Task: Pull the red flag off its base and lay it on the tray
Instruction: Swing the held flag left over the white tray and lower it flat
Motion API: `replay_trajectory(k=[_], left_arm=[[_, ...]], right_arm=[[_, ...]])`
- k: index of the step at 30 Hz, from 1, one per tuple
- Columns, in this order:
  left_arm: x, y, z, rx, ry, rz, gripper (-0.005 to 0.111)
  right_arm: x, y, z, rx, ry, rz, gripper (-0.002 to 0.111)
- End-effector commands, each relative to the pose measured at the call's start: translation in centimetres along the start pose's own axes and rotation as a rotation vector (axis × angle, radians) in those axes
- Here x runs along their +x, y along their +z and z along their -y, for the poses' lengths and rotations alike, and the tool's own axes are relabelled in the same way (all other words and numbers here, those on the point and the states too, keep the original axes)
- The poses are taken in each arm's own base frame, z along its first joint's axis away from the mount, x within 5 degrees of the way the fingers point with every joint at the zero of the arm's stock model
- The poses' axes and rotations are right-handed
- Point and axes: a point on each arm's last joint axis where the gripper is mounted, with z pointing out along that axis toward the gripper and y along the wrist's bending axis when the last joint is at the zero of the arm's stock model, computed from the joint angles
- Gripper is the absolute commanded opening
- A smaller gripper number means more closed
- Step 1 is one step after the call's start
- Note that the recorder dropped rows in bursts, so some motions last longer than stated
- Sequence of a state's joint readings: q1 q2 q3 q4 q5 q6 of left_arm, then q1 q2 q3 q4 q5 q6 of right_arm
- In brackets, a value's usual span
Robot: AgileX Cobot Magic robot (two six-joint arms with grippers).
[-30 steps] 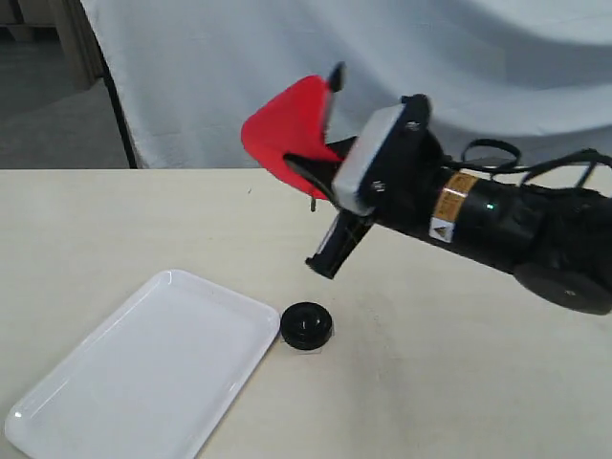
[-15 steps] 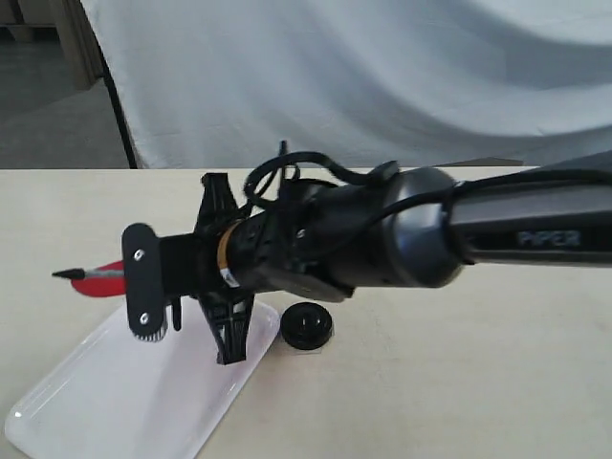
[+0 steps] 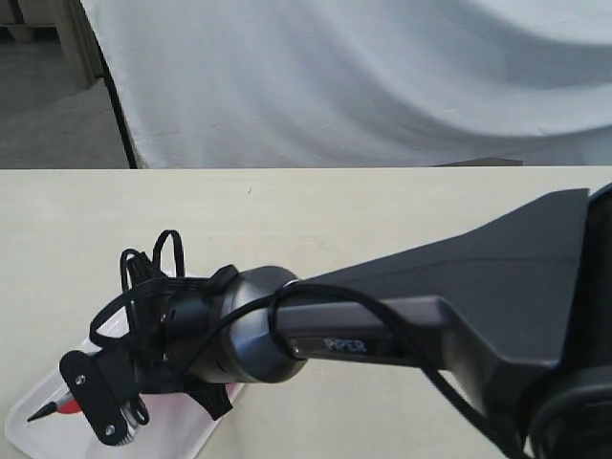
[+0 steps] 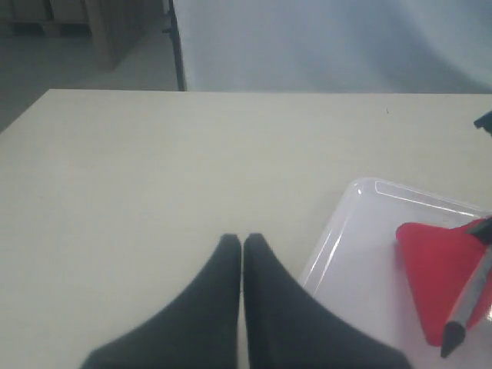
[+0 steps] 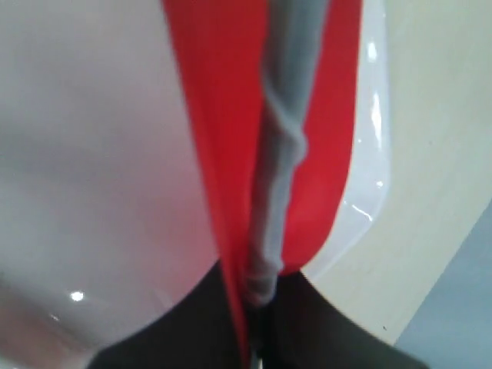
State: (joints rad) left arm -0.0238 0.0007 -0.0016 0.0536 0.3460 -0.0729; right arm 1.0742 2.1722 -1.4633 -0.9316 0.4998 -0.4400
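You've got the red flag (image 4: 434, 265) clear of its base, which the arm hides in the exterior view. Your right gripper (image 5: 255, 315) is clamped on the pole and holds the flag low over the tray (image 3: 24, 432), at 8 o'clock on the desk (image 3: 335, 220). I can't tell if it touches. Only the release looks left. Your left gripper (image 4: 242, 300) is pressed closed and empty.
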Motion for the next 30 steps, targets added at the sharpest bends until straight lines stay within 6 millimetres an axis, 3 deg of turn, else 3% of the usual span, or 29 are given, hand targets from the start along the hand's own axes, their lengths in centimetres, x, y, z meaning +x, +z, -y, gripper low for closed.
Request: replay_trajectory(k=[1, 3, 6, 10, 12, 20, 24, 26, 30], left_arm=[[0.0, 0.0, 0.0, 0.0, -0.004, 0.001, 0.001], [0.0, 0.0, 0.0, 0.0, -0.004, 0.001, 0.001], [0.0, 0.0, 0.0, 0.0, -0.004, 0.001, 0.001], [0.0, 0.0, 0.0, 0.0, -0.004, 0.001, 0.001], [0.0, 0.0, 0.0, 0.0, -0.004, 0.001, 0.001], [0.0, 0.0, 0.0, 0.0, -0.004, 0.001, 0.001], [0.0, 0.0, 0.0, 0.0, -0.004, 0.001, 0.001], [0.0, 0.0, 0.0, 0.0, -0.004, 0.001, 0.001], [0.0, 0.0, 0.0, 0.0, -0.004, 0.001, 0.001]], right_arm=[[-0.4, 0.3, -0.1, 0.009, -0.007, -0.002, 0.0], [-0.4, 0.3, -0.1, 0.009, -0.005, -0.002, 0.003], [-0.4, 0.3, -0.1, 0.009, -0.007, -0.004, 0.023], [-0.5, 0.3, -0.1, 0.009, 0.016, -0.002, 0.059], [-0.5, 0.3, -0.1, 0.008, 0.035, 0.0, 0.064], [-0.7, -0.4, -0.4, -0.029, 0.089, -0.025, 0.061], [-0.8, -2.2, 0.4, -0.033, 0.162, -0.012, 0.058], [-0.6, -3.3, 0.8, -0.043, 0.22, -0.002, 0.047], [0.7, -5.2, 1.6, -0.087, 0.34, -0.032, 0.004]])
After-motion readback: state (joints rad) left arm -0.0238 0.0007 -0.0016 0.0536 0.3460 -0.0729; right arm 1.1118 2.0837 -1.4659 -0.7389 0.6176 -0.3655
